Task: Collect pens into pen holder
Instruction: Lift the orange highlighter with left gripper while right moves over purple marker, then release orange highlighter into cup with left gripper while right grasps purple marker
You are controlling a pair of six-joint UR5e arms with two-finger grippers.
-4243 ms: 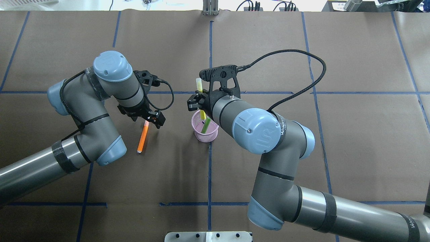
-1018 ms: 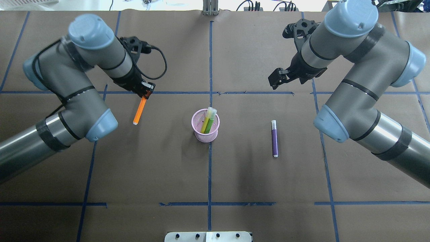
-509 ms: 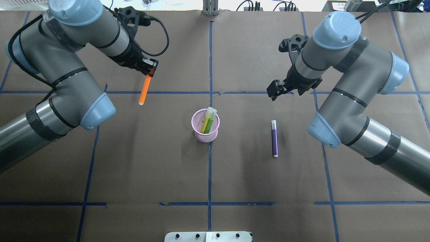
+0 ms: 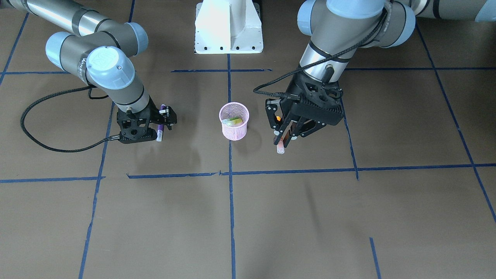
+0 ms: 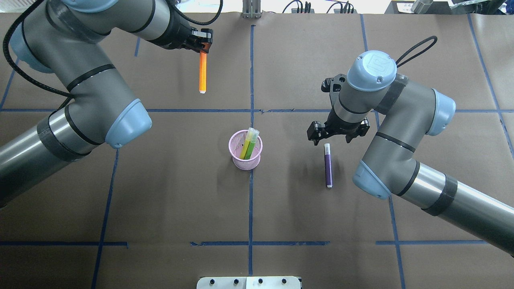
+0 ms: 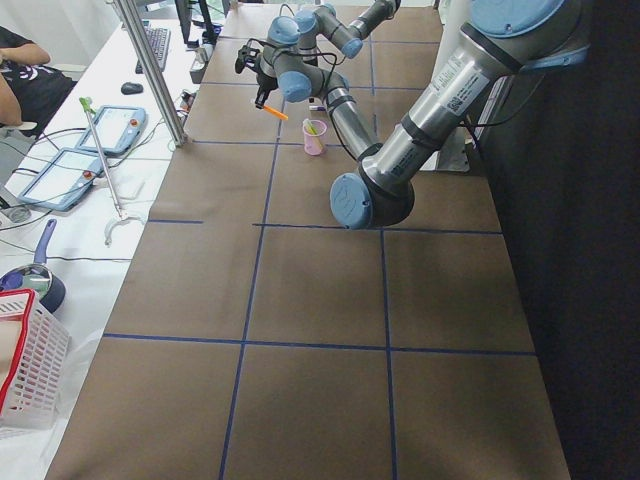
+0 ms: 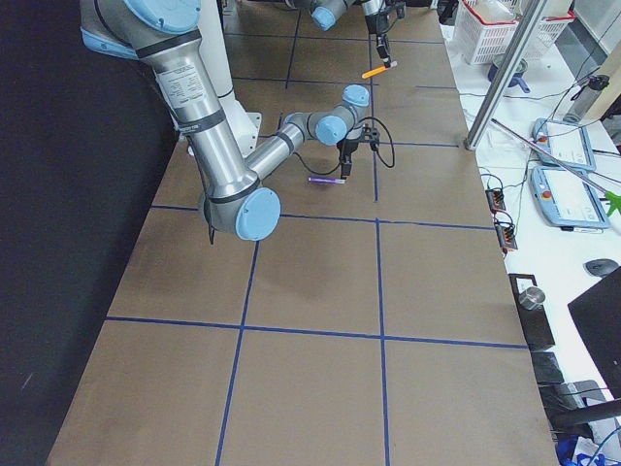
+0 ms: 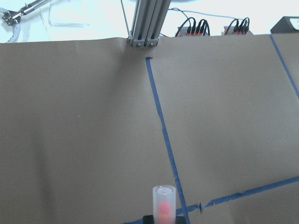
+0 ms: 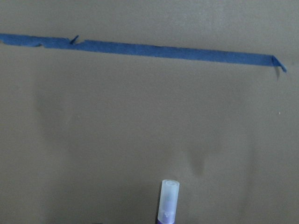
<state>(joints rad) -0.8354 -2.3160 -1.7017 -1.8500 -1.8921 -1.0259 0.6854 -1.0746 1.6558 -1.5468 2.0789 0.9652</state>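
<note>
Front-facing view: the pink pen holder [image 4: 233, 130] stands at mid-table. At its 3 o'clock the left gripper [image 4: 286, 131] is clamped on the orange pen [image 4: 279, 148], whose whitish cap points slightly up and toward 6 o'clock, off the table [image 4: 310, 217]. At the holder's 9 o'clock the right gripper [image 4: 162, 119] sits low over the purple pen [image 4: 160, 131].

Overhead view: the orange pen hangs from the left gripper at 11 o'clock of the holder, well apart from it. A yellow pen [image 5: 244, 148] and a green pen [image 5: 249, 151] lean inside the holder. The purple pen lies flat at the holder's 3 o'clock. The right gripper's fingers are spread, one on each side of the pen's cap end at 12 o'clock.

Side views: the orange pen is tilted, clear of the table.

Left wrist view: the orange pen's cap shows at 6 o'clock.

Right wrist view: the purple pen's cap shows at 6 o'clock; the fingers are out of view.
</note>
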